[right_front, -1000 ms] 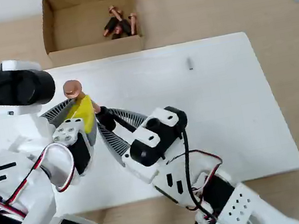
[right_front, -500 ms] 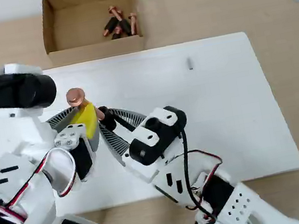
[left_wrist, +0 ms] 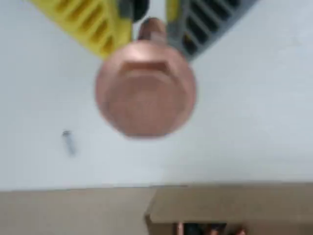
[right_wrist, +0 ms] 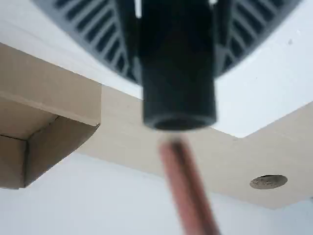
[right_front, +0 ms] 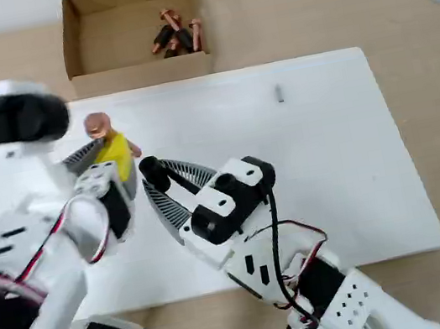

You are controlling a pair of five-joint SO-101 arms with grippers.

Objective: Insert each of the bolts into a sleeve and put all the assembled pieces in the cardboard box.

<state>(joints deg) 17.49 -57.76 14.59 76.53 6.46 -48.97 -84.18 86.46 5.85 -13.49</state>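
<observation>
Several assembled pieces [right_front: 176, 34] lay inside the cardboard box [right_front: 140, 74], short of that box left fingers [right_front: 118, 154] clenched on a copper bolt [right_front: 98, 126], right fingers [right_front: 191, 172] grasping a black sleeve [right_front: 153, 174]

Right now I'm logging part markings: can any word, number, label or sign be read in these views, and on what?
None can be read.
The bolt head has only a blurred raised shape, with no legible letters.
The sleeve and box bear no visible print.
</observation>
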